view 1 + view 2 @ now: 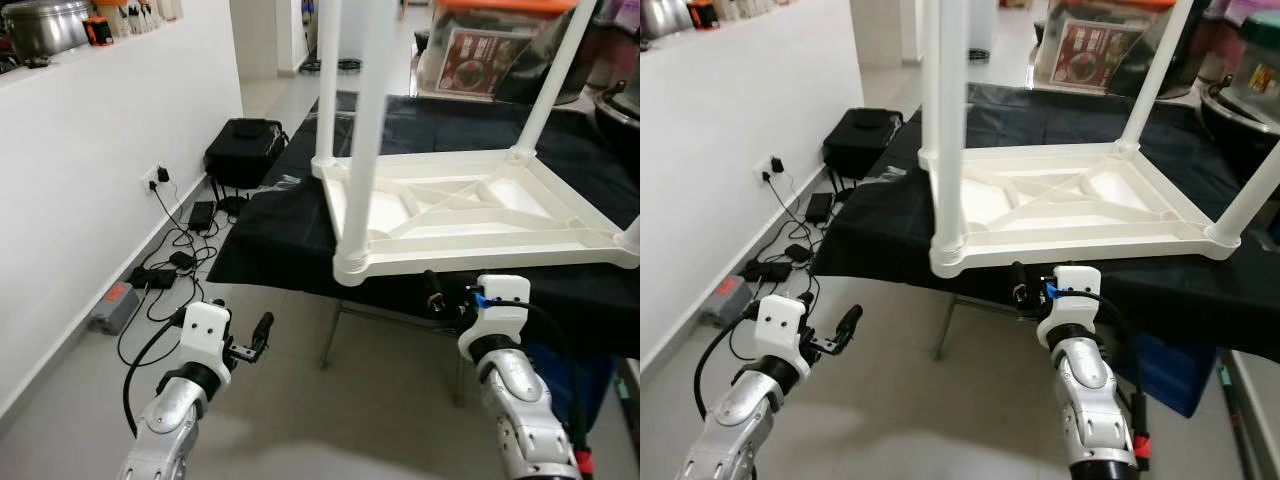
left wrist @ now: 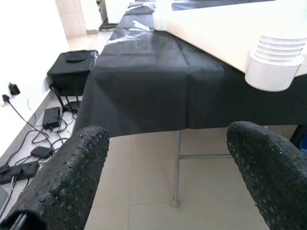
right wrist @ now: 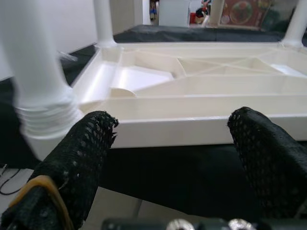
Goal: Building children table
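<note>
A white plastic children's table lies upside down on a black-covered work table. Its legs point up, with one leg screwed into the near left corner and others at the back. The right gripper hangs open just below and in front of the tabletop's near edge, close to that corner leg, holding nothing. The left gripper is at about table height, left of the work table, also open and empty; its fingers frame the black cloth and the corner socket.
A white wall runs along the left, with a socket, cables and power bricks on the floor beside it. A black bag stands near the work table's far left corner. A lidded storage box sits behind the white table.
</note>
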### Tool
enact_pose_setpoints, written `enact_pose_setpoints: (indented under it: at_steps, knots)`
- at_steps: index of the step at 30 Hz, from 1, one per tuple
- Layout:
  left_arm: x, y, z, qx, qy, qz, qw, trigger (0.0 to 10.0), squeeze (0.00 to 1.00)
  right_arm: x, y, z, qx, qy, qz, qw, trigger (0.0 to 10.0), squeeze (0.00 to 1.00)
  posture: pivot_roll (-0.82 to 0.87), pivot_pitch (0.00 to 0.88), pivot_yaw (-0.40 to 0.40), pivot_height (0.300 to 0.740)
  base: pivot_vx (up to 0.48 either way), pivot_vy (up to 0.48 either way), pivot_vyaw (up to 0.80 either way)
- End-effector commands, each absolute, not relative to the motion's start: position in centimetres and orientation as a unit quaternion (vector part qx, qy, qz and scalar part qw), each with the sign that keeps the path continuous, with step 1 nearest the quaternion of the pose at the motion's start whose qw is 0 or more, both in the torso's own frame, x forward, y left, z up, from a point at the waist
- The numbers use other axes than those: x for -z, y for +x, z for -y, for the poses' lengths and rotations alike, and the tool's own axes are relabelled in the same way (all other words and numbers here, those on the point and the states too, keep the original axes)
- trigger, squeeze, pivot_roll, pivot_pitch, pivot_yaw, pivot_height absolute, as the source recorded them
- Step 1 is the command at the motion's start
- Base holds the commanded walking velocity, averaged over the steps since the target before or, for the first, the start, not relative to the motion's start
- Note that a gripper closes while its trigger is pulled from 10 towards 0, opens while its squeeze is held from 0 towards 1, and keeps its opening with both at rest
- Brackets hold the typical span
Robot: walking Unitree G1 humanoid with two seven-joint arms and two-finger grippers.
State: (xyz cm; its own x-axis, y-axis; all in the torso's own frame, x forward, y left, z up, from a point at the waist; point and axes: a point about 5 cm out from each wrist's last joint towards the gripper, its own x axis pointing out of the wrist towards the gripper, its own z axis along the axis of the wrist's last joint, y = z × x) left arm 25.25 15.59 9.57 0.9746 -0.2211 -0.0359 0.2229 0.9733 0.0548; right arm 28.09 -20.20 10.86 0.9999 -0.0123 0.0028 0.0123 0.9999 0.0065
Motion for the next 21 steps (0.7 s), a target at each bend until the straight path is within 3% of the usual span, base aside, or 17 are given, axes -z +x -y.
enact_pose_setpoints:
  at_steps: [1, 11, 21]
  knots:
    - [-9.8, 25.3, -15.5, 0.112, 0.033, -0.014, 0.993, 10.0, 0.0, -11.0, 28.1, 20.5, 0.01, 0.004, 0.001, 1.0, 10.0, 0.0, 0.11, 0.0, -0.057, 0.74, 0.0, 0.0, 0.0]
    - [-10.6, 25.5, -15.1, 0.121, 0.034, -0.002, 0.992, 10.0, 0.0, -11.0, 28.0, 20.7, 0.016, 0.007, 0.0, 1.0, 10.0, 0.0, 0.1, 0.0, -0.051, 0.74, 0.0, 0.0, 0.0]
    - [-11.0, 25.5, -15.0, 0.131, 0.038, 0.005, 0.991, 10.0, 0.0, -10.9, 27.8, 20.6, 0.024, 0.011, 0.0, 1.0, 10.0, 0.0, 0.1, 0.0, -0.04, 0.74, 0.336, 0.0, 0.0]
